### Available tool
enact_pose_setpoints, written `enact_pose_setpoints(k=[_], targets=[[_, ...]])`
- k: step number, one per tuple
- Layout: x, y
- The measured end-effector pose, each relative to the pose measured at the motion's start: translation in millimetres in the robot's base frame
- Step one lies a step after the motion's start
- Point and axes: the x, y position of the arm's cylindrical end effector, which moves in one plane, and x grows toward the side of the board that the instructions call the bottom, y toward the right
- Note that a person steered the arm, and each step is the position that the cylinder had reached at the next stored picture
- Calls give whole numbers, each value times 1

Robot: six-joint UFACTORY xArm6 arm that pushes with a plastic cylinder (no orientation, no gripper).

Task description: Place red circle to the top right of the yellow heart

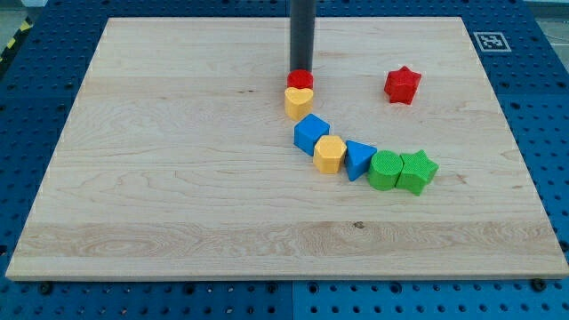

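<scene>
The red circle [300, 80] lies near the board's top middle, touching the upper edge of the yellow heart [299, 102] just below it. My tip [302, 69] stands right at the red circle's top edge, partly hiding it. The rod rises straight up out of the view's top.
A red star [402, 84] lies to the right of the red circle. Below the heart a curved row runs down to the right: a blue block [311, 134], a yellow hexagon [330, 154], a blue triangle [359, 159], a green circle [385, 170] and a green star [417, 171].
</scene>
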Motion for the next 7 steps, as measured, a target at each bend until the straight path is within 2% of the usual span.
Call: enact_pose_setpoints(k=[1, 4, 5, 7], targets=[[8, 10], [0, -72], [10, -89], [21, -57]])
